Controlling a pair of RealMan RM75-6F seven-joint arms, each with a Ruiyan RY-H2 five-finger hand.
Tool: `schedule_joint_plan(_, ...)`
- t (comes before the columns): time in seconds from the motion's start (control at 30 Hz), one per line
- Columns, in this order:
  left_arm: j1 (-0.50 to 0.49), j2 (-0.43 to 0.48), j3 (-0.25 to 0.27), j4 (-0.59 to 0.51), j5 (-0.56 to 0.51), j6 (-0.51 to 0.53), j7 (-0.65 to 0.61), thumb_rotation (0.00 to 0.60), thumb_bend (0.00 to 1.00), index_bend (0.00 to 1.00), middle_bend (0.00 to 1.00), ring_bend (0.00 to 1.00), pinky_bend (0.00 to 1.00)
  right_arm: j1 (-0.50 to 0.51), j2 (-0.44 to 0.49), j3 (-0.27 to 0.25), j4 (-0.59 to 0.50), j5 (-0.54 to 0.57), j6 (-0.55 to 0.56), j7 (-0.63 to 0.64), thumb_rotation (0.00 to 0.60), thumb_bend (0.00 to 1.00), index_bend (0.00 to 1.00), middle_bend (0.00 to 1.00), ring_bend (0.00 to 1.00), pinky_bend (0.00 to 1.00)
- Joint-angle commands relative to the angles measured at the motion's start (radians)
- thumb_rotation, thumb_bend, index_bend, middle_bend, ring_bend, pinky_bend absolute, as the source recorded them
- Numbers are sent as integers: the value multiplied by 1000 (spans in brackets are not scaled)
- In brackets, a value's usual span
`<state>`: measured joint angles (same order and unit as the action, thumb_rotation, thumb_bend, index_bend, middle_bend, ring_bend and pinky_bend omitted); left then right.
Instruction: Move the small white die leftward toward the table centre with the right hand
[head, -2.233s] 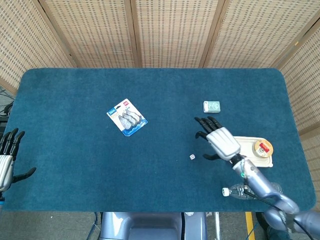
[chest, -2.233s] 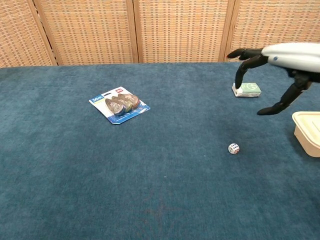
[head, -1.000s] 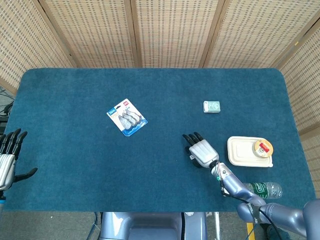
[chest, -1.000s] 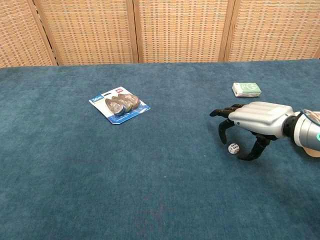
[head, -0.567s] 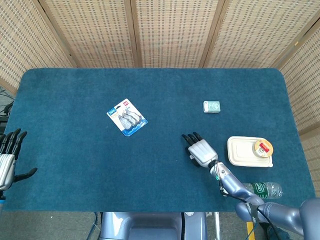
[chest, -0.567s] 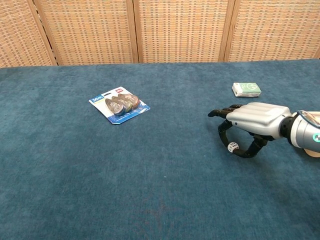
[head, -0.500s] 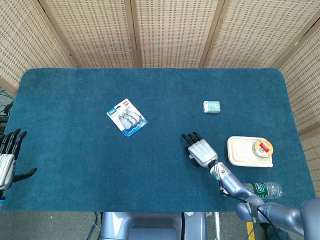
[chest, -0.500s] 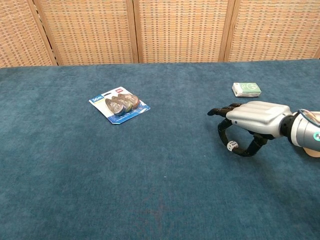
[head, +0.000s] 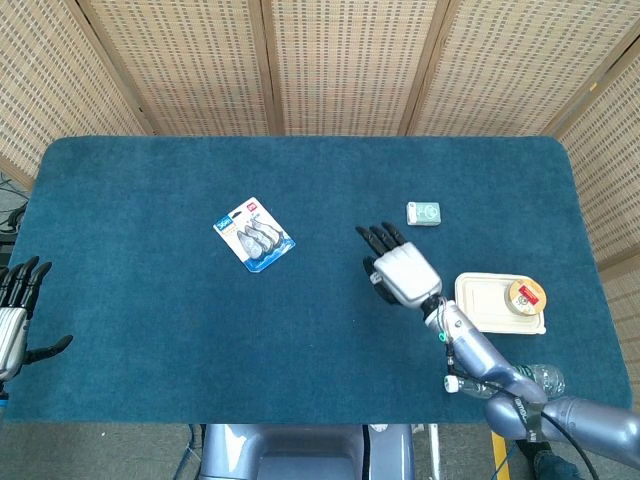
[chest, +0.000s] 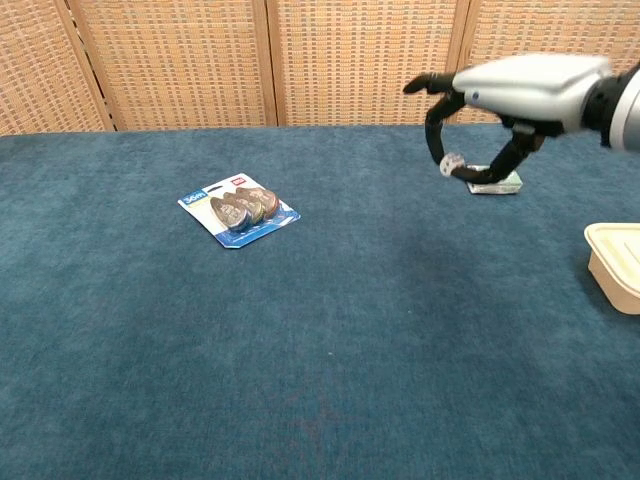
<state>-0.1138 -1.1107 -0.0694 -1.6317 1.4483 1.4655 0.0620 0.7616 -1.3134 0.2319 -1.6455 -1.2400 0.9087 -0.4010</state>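
Note:
My right hand (chest: 505, 92) hangs well above the table at the upper right of the chest view, with the small white die (chest: 452, 164) pinched between its thumb and a finger. The head view shows the same right hand (head: 400, 270) from above, right of the table's middle, and the die shows at the hand's left edge there. My left hand (head: 12, 320) sits off the table's left edge with its fingers spread and nothing in it.
A blister pack (head: 254, 235) lies left of centre on the blue table (head: 150, 180). A small green-and-white box (head: 423, 213) lies behind the right hand. A beige lidded container (head: 498, 302) and a plastic bottle (head: 510, 380) sit near the right front.
The right hand came down over the die, pinched it off the cloth, and has now lifted it high and a little away from the front edge. The left hand has stayed put.

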Motion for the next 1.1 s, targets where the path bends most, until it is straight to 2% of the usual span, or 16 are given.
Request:
schedule_joint_plan(0.03,1,3,0,-1,1,1,-5,600,0,0,0,0,0,28,72,56,-75,85,20,-80,600,490,498,0,0,0)
schedule_joint_plan(0.17,1,5,1,0,3,0,-11,600,0,0,0,0,0,39,109,67,-115,144,33,-128,600,485,477,0,0,0)
schedule_joint_plan(0.2,1,6,1,1,3,0,-12,600,0,0,0,0,0,40,113,68,-120,150,38,-134,600,473,402,0,0,0)
schedule_joint_plan(0.3,1,7,0,1,4,2,-15,600,0,0,0,0,0,39,120,65,-139,178,60,-155,600,411,64,0,0,0)
schedule_joint_plan(0.33,1,7,0,1,3,3,-16,600,0,0,0,0,0,39,124,63,-150,197,61,-157,600,399,9,0,0,0)
schedule_joint_plan(0.43,1,8,1,0,4,1,-16,600,0,0,0,0,0,42,127,58,-161,215,72,-160,600,397,0,0,0,0)
schedule_joint_plan(0.67,1,8,3,-1,2,-3,-14,600,0,0,0,0,0,21,135,45,-170,175,118,-123,600,407,0,0,0,0)
schedule_joint_plan(0.77,1,9,1,-1,0,-3,-14,600,0,0,0,0,0,-14,157,35,-182,129,156,-70,600,411,0,0,0,0)
schedule_joint_plan(0.87,4,12,0,-3,-2,4,-23,600,0,0,0,0,0,-111,190,-11,-163,15,264,30,600,393,0,0,0,0)
schedule_joint_plan(0.9,6,13,0,-4,-1,7,-27,600,0,0,0,0,0,-179,198,-49,-135,-51,341,98,600,359,0,0,0,0)
schedule_joint_plan(0.97,7,13,1,-4,2,9,-26,600,0,0,0,0,0,-238,193,-90,-85,-124,407,180,600,219,0,0,0,0)
schedule_joint_plan(1.03,7,10,2,-2,4,10,-21,600,0,0,0,0,0,-292,183,-126,-39,-172,462,253,600,38,0,0,0,0)
schedule_joint_plan(1.1,7,6,5,2,6,10,-12,600,0,0,0,0,0,-345,168,-161,5,-211,517,326,600,0,0,0,0,0)
